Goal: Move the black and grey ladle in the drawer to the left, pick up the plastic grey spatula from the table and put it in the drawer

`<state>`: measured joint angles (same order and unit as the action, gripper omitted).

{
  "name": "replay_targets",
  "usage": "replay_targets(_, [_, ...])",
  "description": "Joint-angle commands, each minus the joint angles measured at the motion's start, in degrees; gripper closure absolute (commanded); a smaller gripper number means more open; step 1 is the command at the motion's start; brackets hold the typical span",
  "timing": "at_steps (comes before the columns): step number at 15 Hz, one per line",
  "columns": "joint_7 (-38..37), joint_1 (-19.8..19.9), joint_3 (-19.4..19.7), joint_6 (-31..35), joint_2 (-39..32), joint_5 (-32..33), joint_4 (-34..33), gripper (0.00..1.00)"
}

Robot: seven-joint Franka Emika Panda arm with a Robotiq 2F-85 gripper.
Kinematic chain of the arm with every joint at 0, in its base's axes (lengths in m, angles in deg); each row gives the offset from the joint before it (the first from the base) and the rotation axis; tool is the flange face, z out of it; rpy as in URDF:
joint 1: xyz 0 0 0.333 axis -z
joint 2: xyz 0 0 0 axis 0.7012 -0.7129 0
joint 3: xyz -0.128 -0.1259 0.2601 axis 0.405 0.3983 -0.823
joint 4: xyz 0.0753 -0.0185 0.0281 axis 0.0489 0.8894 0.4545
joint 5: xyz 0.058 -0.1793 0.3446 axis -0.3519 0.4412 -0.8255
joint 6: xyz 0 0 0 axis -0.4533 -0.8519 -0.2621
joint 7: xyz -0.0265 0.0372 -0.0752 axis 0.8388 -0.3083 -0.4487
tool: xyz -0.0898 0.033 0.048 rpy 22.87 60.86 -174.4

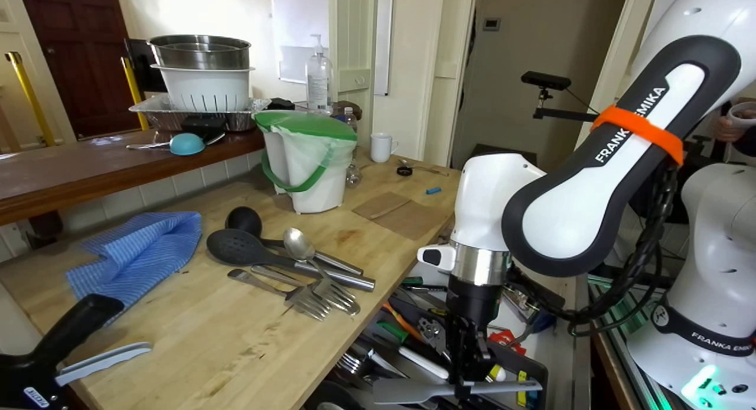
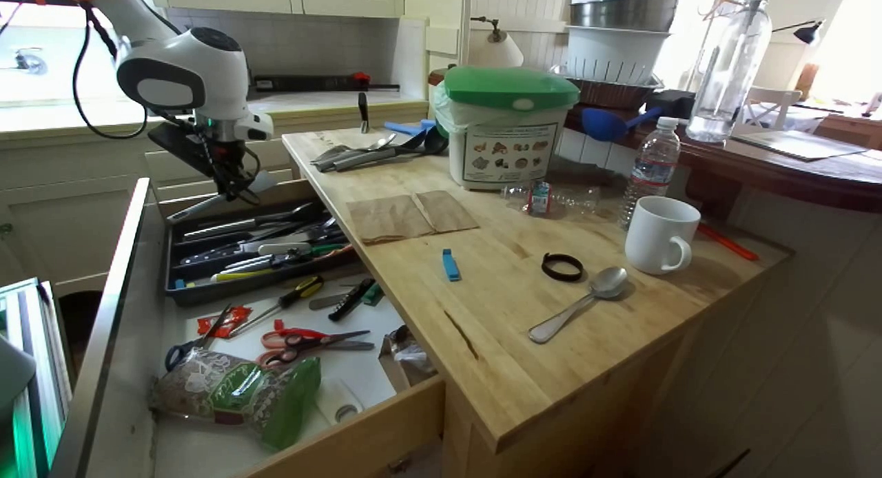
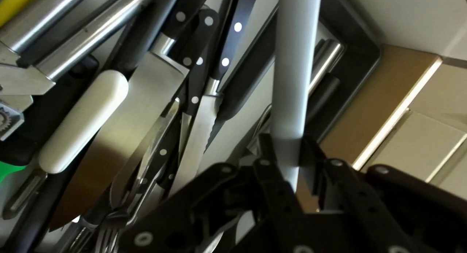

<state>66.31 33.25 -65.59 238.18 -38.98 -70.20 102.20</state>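
The main hazard is a poor landing: the spatula [image 1: 428, 390] sits askew to the slots of the tray [image 2: 207, 294] in the drawer [image 2: 365, 437], so if the end effector [image 3: 287, 151] lets go at this angle, it will probably perch on the jumbled knives [image 3: 206, 116] and could stop the drawer closing. Lowering it like this may also catch its handle end on the tray's rim, close by in both exterior views; as the grip covers only a short stretch, a knock there could twist it. A shift toward the bench [image 1: 201, 321] risks the blade hitting that edge, which seems near. The end effector pinches the spatula roughly mid-length; in an exterior view the blade sticks out on the bench side and the handle on the opposite side. It hangs over the tray; whether it touches anything beneath, I cannot tell.
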Motion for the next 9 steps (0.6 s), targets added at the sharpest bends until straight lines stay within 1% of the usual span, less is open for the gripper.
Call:
replay_targets(1, [-3.62,0.6,-0.61,1.52,-2.4,-4.34,-2.87,0.94])
replay_targets(4, [-8.57,0.45,-0.79,2.14,-4.32,-5.41,-4.95,0.94])
replay_targets(7, [-15.77,-0.27,-1.35,2.02,-7.09,-3.37,-6.74,0.94])
replay_targets(9, [-18.77,-0.54,-2.4,2.97,-8.7,-5.12,-7.7,0.94])
